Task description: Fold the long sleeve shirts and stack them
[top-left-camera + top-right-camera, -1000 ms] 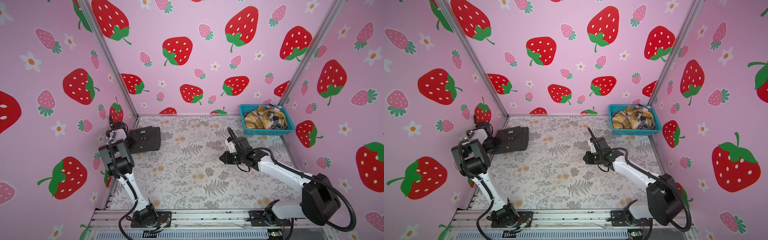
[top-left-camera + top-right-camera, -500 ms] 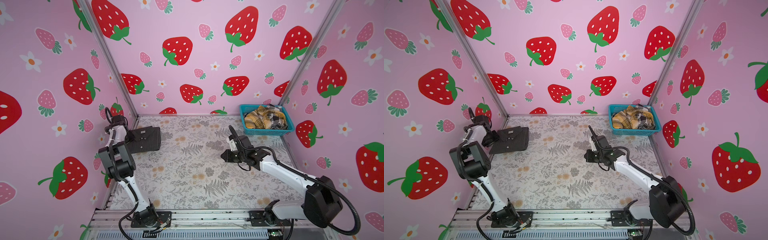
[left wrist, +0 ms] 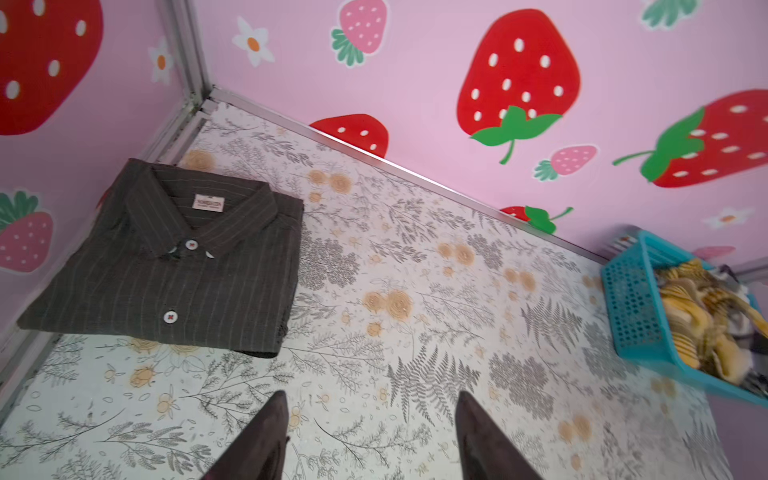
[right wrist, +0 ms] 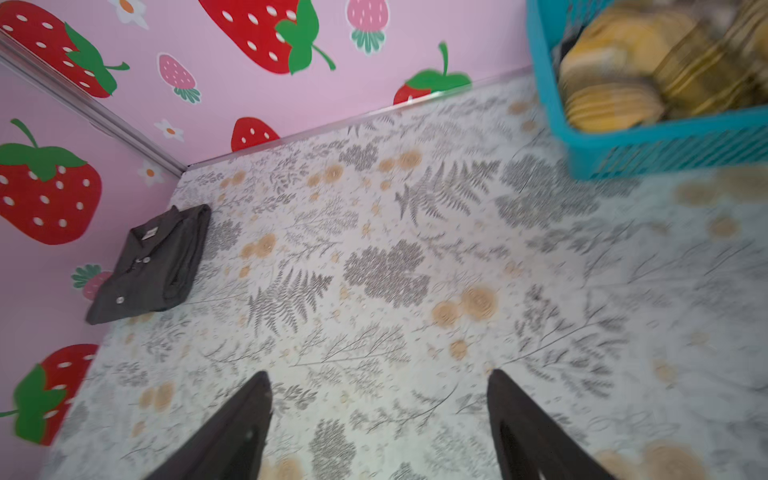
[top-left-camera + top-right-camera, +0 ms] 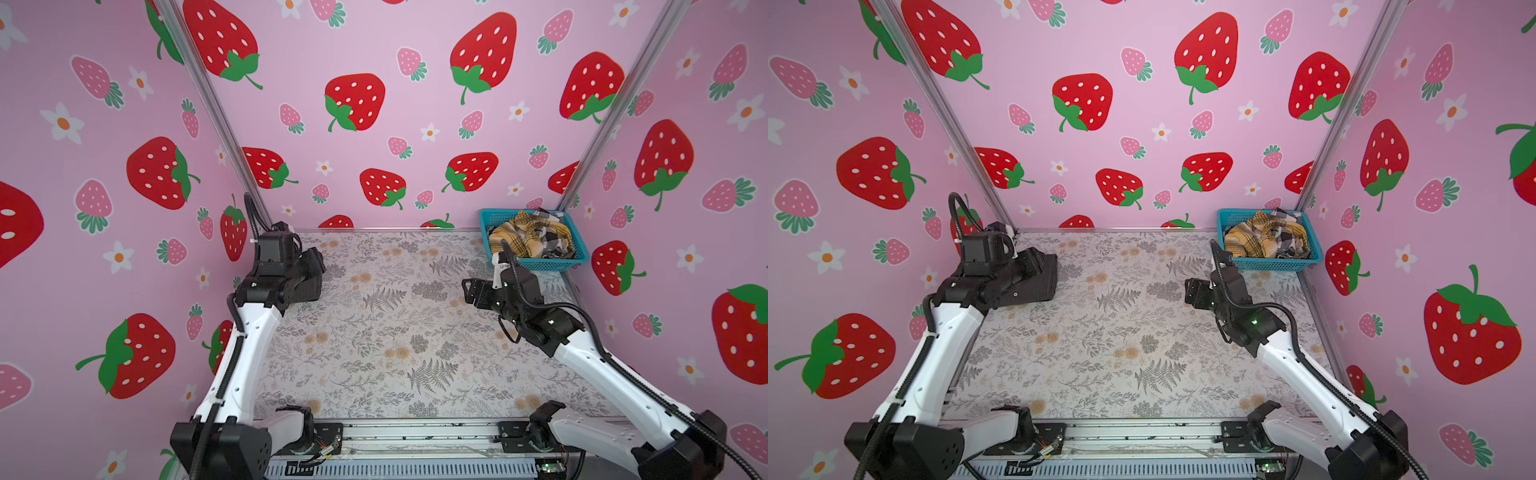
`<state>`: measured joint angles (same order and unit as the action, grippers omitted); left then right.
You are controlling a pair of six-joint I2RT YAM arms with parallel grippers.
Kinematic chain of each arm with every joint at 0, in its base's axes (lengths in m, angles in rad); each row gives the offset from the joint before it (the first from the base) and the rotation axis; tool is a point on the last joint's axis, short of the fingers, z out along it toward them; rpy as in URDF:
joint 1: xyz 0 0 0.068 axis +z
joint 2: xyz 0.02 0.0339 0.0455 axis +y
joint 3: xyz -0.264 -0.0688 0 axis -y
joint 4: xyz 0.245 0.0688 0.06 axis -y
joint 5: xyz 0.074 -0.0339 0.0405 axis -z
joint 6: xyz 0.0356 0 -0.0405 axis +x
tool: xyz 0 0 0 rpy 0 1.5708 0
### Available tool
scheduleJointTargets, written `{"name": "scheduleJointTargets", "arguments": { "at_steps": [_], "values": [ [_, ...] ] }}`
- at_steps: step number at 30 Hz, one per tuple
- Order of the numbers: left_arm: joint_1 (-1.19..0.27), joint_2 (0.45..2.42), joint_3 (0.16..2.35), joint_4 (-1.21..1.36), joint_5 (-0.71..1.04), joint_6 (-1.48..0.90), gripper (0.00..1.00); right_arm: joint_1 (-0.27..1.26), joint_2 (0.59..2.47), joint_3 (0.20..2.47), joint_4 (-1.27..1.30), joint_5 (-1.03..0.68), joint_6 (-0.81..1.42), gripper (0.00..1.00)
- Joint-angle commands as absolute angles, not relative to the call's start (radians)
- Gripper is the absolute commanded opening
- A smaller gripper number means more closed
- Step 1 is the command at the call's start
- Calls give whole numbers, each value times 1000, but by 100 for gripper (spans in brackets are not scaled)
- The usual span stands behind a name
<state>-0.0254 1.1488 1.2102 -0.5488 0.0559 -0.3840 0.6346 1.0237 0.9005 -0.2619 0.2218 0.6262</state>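
A dark charcoal pinstriped long sleeve shirt (image 3: 166,266) lies folded flat, collar up, in the table's back left corner. In both top views the left arm covers part of this shirt (image 5: 1044,282). My left gripper (image 3: 372,397) hangs open over bare table just beside it, with nothing between the fingers. My right gripper (image 4: 378,374) is open and empty above the table right of centre (image 5: 473,291), in front of the basket. A mustard plaid shirt (image 5: 519,241) and a black-white check shirt (image 5: 555,239) lie crumpled in the basket.
The blue mesh basket (image 5: 540,262) stands in the back right corner against the walls. Pink strawberry walls close in the left, back and right sides. The floral table cover (image 5: 382,332) stretches between the two arms.
Both grippers have opened. The left one has left the shirt's wall-side edge and swung over the shirt toward the table. The right one has drifted slightly right, toward the basket.
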Motion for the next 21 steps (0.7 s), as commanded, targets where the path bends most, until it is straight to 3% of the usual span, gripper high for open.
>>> {"name": "scheduleJointTargets", "arguments": {
  "at_steps": [1, 4, 5, 6, 7, 13, 16, 21],
  "values": [
    [-28, 1067, 1109, -471, 74, -389, 68, 629, 960, 815, -169, 422, 571, 92],
    [-28, 1004, 1001, -417, 60, -350, 70, 629, 881, 678, -64, 537, 602, 85],
    [-28, 988, 954, -376, 58, -333, 76, 629, 852, 633, -17, 565, 578, 84],
    [-29, 971, 885, -313, 48, -316, 92, 629, 823, 580, 24, 604, 573, 82],
    [-28, 959, 826, -266, 22, -285, 99, 630, 795, 531, 63, 650, 566, 81],
    [-27, 981, 686, -190, -258, -176, 99, 601, 756, 399, 119, 880, 507, 86],
    [-12, 989, 579, -8, -365, -141, 99, 538, 819, 385, 122, 952, 501, 86],
    [99, 1141, 506, 185, -258, -178, 99, 398, 961, 329, 298, 981, 460, 88]
  ]
}}
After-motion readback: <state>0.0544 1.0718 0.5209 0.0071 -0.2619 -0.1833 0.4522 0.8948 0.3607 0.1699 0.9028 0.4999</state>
